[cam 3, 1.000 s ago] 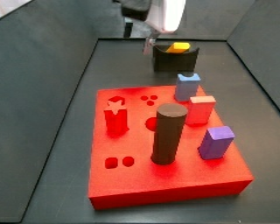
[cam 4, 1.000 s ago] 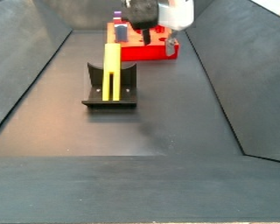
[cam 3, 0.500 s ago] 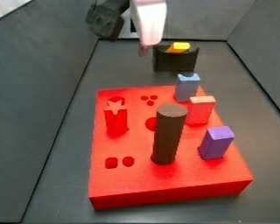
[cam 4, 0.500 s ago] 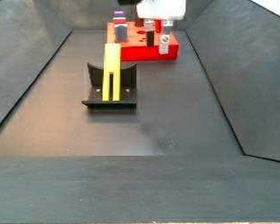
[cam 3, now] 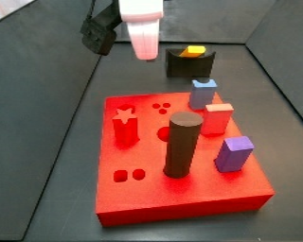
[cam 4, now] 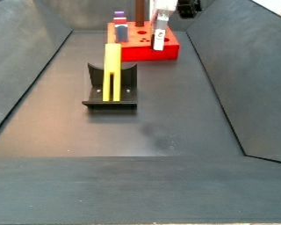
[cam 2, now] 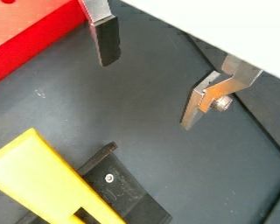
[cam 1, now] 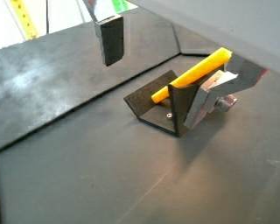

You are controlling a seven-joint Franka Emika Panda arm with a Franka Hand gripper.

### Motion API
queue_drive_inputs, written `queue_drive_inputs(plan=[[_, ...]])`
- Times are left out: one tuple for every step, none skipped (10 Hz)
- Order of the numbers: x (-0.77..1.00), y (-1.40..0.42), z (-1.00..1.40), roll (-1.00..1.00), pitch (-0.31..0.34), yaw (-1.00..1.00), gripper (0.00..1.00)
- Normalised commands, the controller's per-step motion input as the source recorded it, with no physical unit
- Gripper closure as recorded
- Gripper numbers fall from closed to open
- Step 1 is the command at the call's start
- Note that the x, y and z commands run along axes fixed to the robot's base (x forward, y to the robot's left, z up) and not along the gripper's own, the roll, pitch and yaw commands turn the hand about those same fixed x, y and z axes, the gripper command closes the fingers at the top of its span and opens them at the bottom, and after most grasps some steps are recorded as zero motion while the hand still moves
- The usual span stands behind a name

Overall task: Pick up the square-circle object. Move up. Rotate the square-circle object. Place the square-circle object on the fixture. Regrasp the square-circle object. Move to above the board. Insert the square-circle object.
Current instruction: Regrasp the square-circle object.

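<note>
Lying on the fixture (cam 4: 111,92), the yellow piece (cam 4: 111,68) sits apart from the gripper (cam 2: 154,74), whose jaws hang spread and empty near the board (cam 3: 180,184).

The dark floor (cam 4: 167,123) carries two things. The fixture (cam 4: 110,92) stands on it near the middle, and the yellow object (cam 4: 111,70) rests on the fixture. The red board (cam 3: 180,161) lies flat on the floor, well apart from it. The gripper (cam 3: 143,43) hangs above the floor, its fingers spread and empty.
</note>
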Motion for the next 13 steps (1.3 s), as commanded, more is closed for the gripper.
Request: queue_drive_inputs(plan=[[0.00,-0.01,0.00,0.20,0.234,-0.14,0.00],[0.02,-0.01,0.00,0.15,0.217,-0.06,0.00],[0.03,-0.01,0.00,0.14,0.206,-0.02,0.00],[1.00,-0.01,0.00,0.15,0.174,0.00,0.00],[1.00,-0.01,-0.01,0.13,0.170,0.03,0.00],[1.00,-0.01,-0.02,0.12,0.171,0.05,0.00],[1.00,-0.02,-0.01,0.10,0.160,0.06,0.00],[1.00,-0.02,-0.01,0.08,0.152,0.06,0.00],[1.00,-0.02,-0.01,0.07,0.151,0.06,0.00],[1.00,-0.02,-0.01,0.06,0.148,0.06,0.00],[1.00,-0.03,-0.01,0.05,0.151,0.06,0.00],[1.00,-0.03,-0.01,0.04,0.154,0.06,0.00],[1.00,-0.03,-0.01,0.04,0.159,0.06,0.00]])
